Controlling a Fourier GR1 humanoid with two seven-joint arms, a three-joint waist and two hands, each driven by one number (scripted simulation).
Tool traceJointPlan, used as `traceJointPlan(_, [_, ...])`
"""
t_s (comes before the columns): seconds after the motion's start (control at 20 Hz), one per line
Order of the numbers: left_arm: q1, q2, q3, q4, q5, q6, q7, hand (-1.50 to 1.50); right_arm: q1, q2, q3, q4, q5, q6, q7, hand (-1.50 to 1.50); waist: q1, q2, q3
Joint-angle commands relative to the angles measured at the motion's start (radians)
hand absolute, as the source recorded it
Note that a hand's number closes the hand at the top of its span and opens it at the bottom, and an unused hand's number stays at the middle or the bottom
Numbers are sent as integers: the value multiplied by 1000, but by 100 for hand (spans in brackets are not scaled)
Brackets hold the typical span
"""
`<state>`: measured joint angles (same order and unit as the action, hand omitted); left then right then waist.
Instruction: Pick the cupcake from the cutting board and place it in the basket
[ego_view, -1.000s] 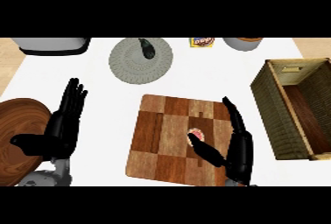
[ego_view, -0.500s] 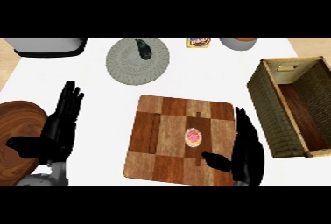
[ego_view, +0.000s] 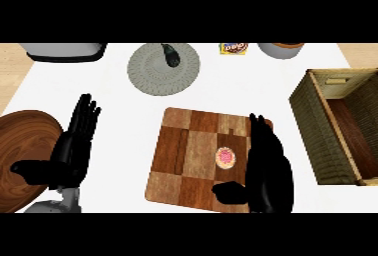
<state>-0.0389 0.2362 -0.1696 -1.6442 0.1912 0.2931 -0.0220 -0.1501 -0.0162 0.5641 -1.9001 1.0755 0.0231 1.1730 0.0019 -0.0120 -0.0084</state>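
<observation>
A small cupcake (ego_view: 225, 156) with pink frosting sits on the checkered wooden cutting board (ego_view: 188, 155), right of its middle. My right hand (ego_view: 266, 170) lies over the board's right edge, just right of the cupcake, fingers straight and pointing away, thumb out toward the left below the cupcake. It does not hold the cupcake. The woven basket (ego_view: 314, 117) stands at the right edge of the counter, its wooden floor bare. My left hand (ego_view: 74, 145) rests open on the white counter at the left, fingers straight.
A round dark wooden board (ego_view: 22, 150) lies at the far left, partly under the left hand. A grey round mat (ego_view: 162, 67) with a dark object sits at the back. A grey pot (ego_view: 63, 50), a small box (ego_view: 233, 48) and a bowl (ego_view: 280, 49) line the back edge.
My right hand has slid slightly left, toward the cupcake, which still shows fully on the board. The left hand has barely moved.
</observation>
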Motion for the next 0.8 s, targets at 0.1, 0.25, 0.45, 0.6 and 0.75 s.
traceJointPlan(0.1, [-17,-8,-7,-1,-8,1,8,0,-135,15,-19,-8,-34,231,312,-150,8,8,3])
traceJointPlan(0.25, [8,-13,-10,5,-14,-4,-21,0,-87,15,5,-5,-19,251,313,-150,1,6,4])
traceJointPlan(0.45, [31,-25,-31,-29,-23,2,-15,0,-74,15,-13,-3,-25,236,314,-150,3,5,5])
traceJointPlan(0.6, [27,-15,-6,-6,-11,-7,-8,0,-64,15,-11,6,-34,222,314,-150,0,9,6])
traceJointPlan(0.75, [11,-3,2,-26,-3,-22,8,0,-87,15,41,72,-25,123,314,-150,10,10,6])
